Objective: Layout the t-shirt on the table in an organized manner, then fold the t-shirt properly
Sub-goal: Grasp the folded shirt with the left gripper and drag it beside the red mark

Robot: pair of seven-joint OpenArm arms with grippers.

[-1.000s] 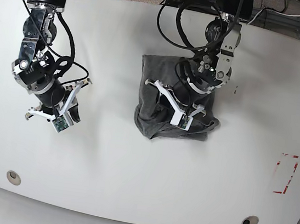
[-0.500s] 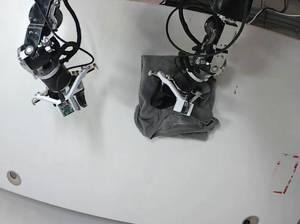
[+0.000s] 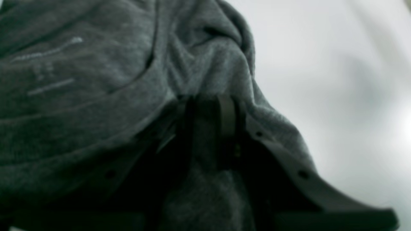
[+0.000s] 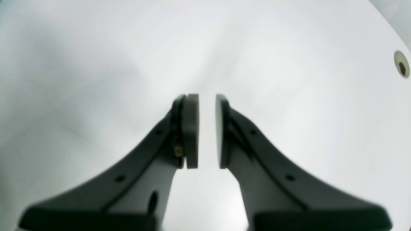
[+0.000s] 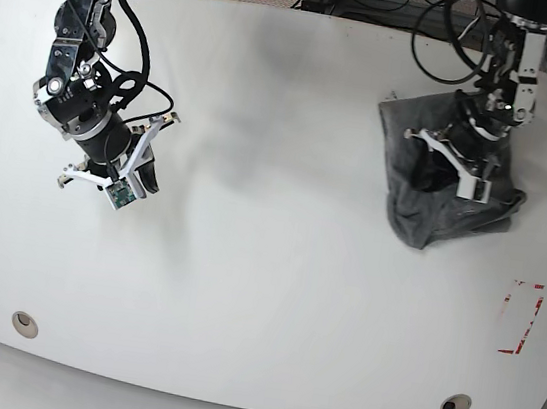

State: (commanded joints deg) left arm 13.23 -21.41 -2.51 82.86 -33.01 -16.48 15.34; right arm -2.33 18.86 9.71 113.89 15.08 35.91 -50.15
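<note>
The dark grey t-shirt (image 5: 424,212) lies bunched in a crumpled heap at the right side of the white table (image 5: 262,294). My left gripper (image 5: 441,176) sits on top of the heap. In the left wrist view my left gripper (image 3: 208,128) is shut on a fold of the t-shirt (image 3: 96,80), with both fingers showing on top of the cloth. My right gripper (image 5: 139,179) hovers over bare table at the far left, well away from the shirt. In the right wrist view my right gripper (image 4: 207,128) is open by a narrow gap with nothing between its pads.
Red tape (image 5: 523,318) marks a rectangle near the right edge, below the shirt. Two grommet holes (image 5: 25,323) (image 5: 456,404) sit along the front edge; one grommet hole (image 4: 401,64) shows in the right wrist view. Cables hang behind the table's far edge.
My left arm has carried the bunched t-shirt from the table's middle far to the right. My right arm has shifted slightly up and back on the left side.
</note>
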